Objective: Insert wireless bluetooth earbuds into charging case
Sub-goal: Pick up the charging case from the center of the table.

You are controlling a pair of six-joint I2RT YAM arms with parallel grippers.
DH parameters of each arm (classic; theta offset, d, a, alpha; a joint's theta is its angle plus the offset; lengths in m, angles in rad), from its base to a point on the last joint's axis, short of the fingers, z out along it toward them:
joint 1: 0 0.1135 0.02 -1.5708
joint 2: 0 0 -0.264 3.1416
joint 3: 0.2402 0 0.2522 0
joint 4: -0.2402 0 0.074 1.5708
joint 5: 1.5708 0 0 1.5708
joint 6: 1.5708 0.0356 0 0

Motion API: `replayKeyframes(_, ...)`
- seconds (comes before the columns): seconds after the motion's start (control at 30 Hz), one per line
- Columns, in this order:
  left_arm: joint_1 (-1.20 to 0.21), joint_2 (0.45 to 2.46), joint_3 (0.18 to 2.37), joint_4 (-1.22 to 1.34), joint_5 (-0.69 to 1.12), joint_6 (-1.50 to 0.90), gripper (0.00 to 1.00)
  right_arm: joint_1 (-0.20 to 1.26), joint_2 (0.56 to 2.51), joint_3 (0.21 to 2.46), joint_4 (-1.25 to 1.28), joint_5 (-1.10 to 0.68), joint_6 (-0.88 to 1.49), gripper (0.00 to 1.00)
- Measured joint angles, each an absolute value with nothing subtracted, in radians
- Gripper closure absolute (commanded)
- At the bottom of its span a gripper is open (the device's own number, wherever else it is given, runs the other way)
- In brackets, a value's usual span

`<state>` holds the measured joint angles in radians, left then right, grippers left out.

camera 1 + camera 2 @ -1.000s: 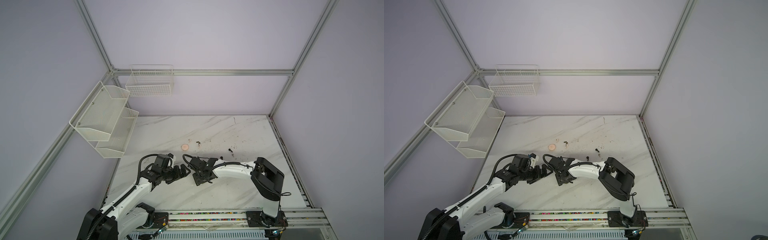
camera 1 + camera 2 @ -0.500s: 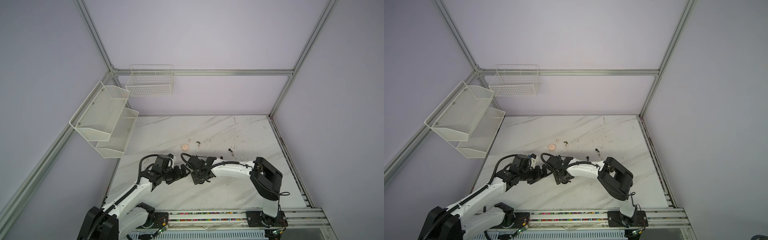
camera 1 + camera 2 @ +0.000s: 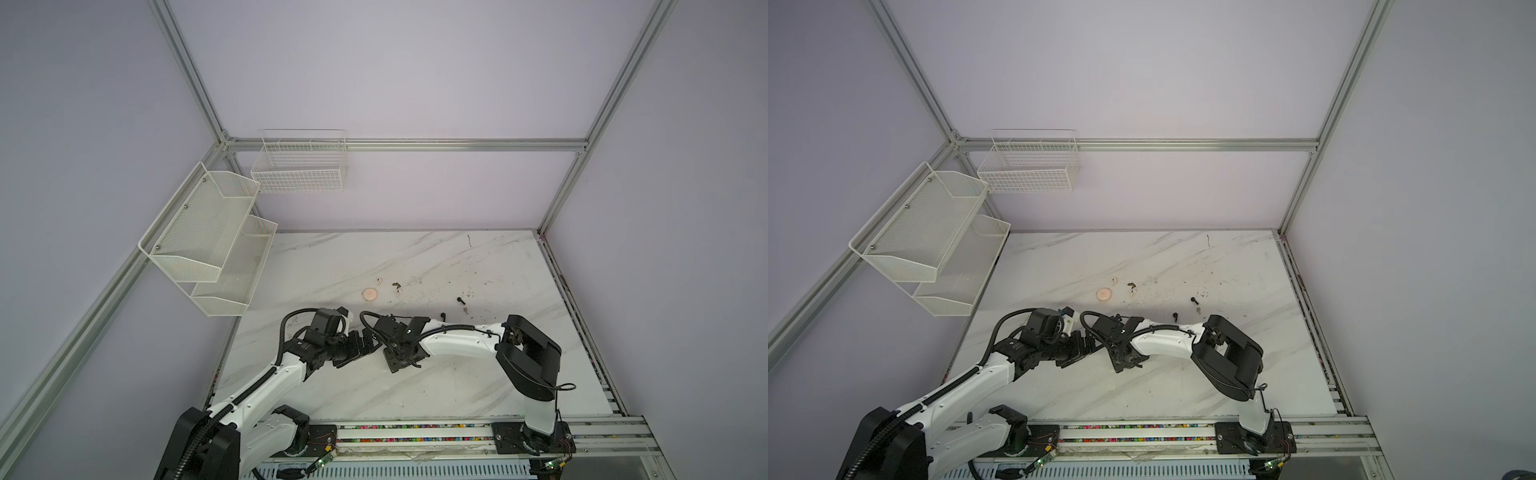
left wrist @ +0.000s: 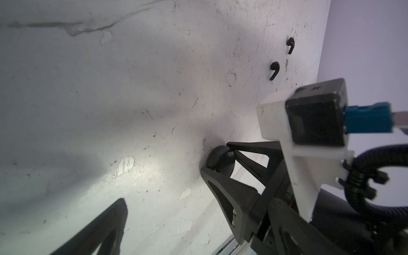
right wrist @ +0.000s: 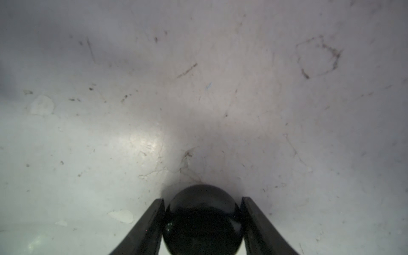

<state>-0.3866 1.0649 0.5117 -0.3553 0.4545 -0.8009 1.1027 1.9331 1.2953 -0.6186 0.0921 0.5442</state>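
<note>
Left wrist view: black earbuds [image 4: 274,68] upper right, loose on desk [image 4: 110,88]. Tiny, likely light, slick; pinch across stem. Right tool [image 4: 215,157] clamps black case [image 4: 218,162]; left tool [image 3: 365,343] spread, empty.

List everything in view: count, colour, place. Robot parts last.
table: one, white marble, under everything.
pink charging case: one, pale pink, mid-table.
pale earbuds: two, whitish, beside the pink case.
debris speck: one, brownish, between the pale earbuds.
black earbuds: two, black, right of the pale ones.
black charging case: one, black, on the table, front centre.
wire basket: one, white, back wall.
mesh shelf: one, white, two tiers, left wall.
left hand: one, black, open, empty, near the right hand.
right hand: one, black, closed on the black charging case.
</note>
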Motion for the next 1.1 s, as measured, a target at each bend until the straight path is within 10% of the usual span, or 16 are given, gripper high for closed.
replayKeyframes(0.67,-0.392,1.055,0.512,-0.342,0.433,-0.791,0.01,1.051,1.909,1.29,-0.584,0.111,0.546,0.49)
replayKeyframes(1.1,-0.648,1.047,0.334,0.196,0.166,-0.754,0.14,0.809,1.701,1.211,-0.367,0.016,0.695,0.51)
